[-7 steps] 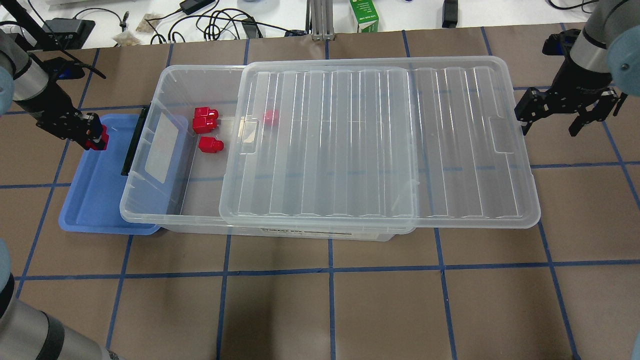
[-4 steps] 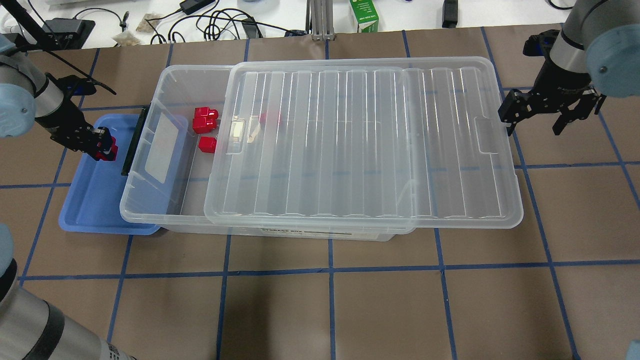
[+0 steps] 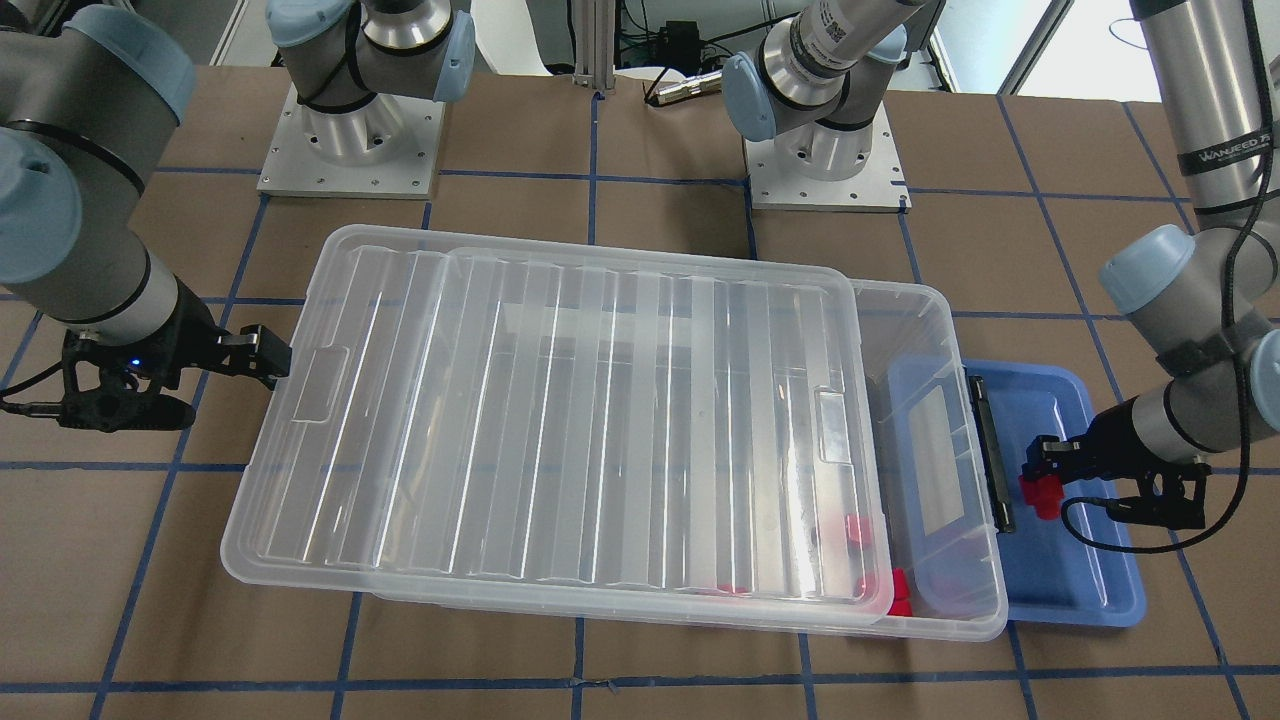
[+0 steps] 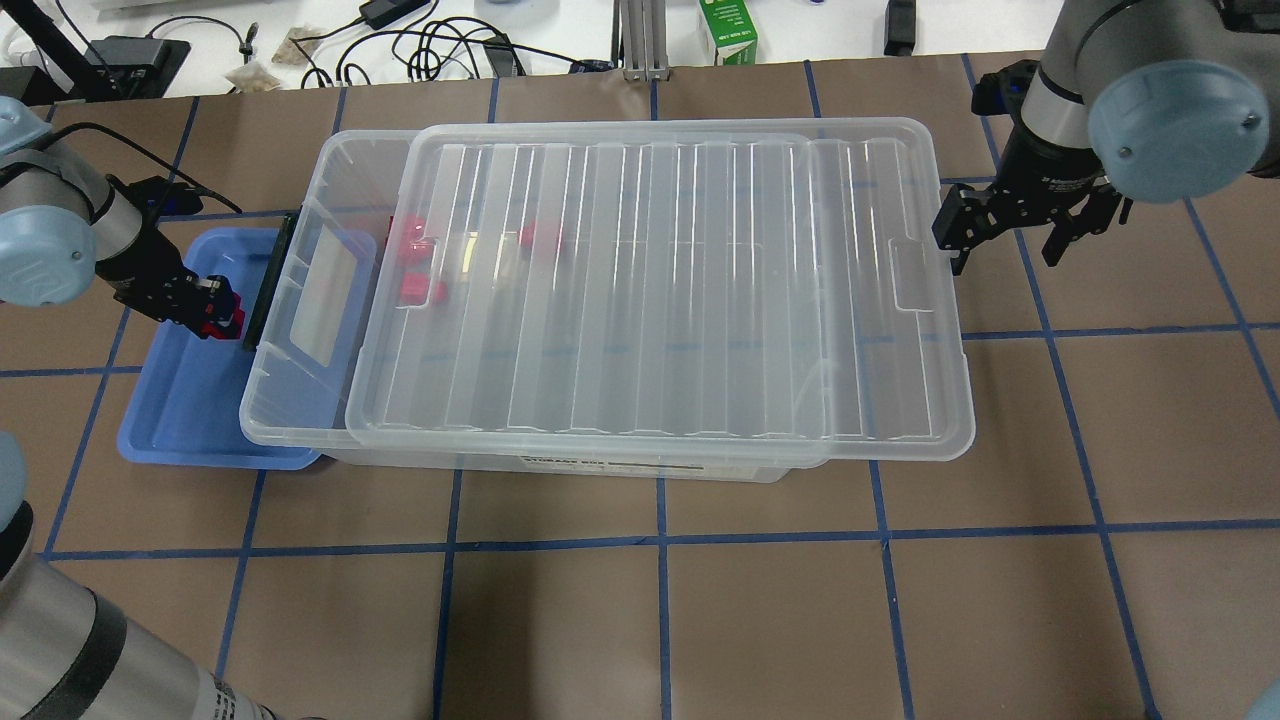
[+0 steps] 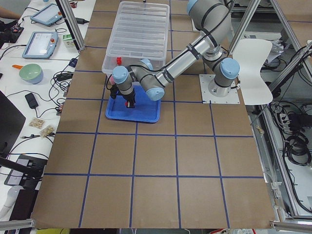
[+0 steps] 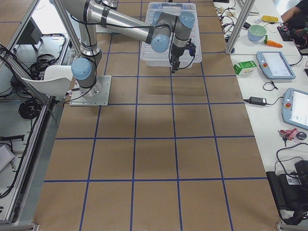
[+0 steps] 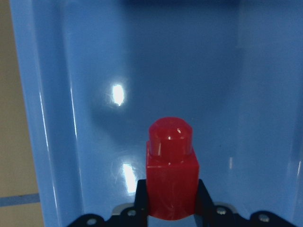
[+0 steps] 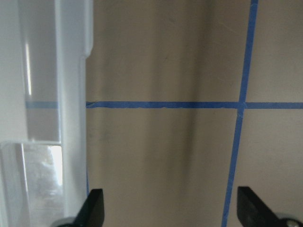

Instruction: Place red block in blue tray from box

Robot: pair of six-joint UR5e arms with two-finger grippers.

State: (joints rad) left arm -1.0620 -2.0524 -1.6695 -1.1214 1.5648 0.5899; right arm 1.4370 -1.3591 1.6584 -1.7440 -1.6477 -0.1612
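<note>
— Over the blue tray (image 4: 190, 425), what holds the red block (image 7: 170, 182)?
— Left gripper (image 4: 213, 308), clamped on it, stub pointing outward. Right gripper (image 8: 173, 205) stands spread wide beside the box (image 4: 345, 165) lid (image 4: 650, 290).

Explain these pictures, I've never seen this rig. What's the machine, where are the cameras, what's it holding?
Two robot arms stand at a table, each ending in a two-finger gripper. There are six cameras: one above and behind the robot, one facing it, one at each table end, and one on each wrist. On the table lies a clear box with its ribbed lid covering most of it, and a blue tray at its latch end. The left gripper is shut on a red block over the tray. More red blocks show through the lid. The right gripper is open and empty, at the lid's far edge.
</note>
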